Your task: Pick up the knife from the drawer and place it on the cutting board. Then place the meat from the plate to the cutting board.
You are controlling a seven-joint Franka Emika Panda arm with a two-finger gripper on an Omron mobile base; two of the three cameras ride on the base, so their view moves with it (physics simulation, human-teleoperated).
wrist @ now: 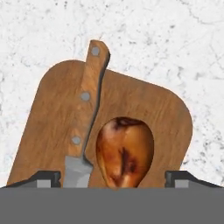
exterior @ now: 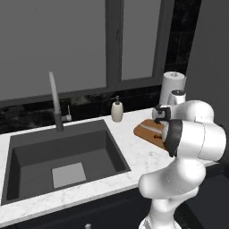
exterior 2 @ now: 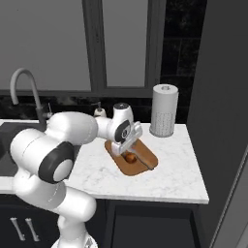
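The brown cutting board (wrist: 162, 113) lies on the white marble counter, right of the sink. On it rests the knife (wrist: 87, 100), its wooden handle pointing away from my hand and its silver blade near my left fingertip. Beside the knife lies the reddish-brown meat (wrist: 124, 148), flat on the board. My gripper (wrist: 113, 178) hangs just above the meat, open, with both fingertips well clear of its sides. From the right base view, the gripper (exterior 2: 127, 147) stands over the board (exterior 2: 143, 167) and the meat (exterior 2: 130, 157). The plate is out of view.
A dark sink basin (exterior: 62, 156) with a tall faucet (exterior: 54, 98) is on the left. A soap dispenser (exterior: 117, 110) stands behind the counter's middle. A paper towel roll (exterior 2: 163, 110) stands behind the board. A dark tall panel (exterior 2: 218, 121) bounds the counter's right end.
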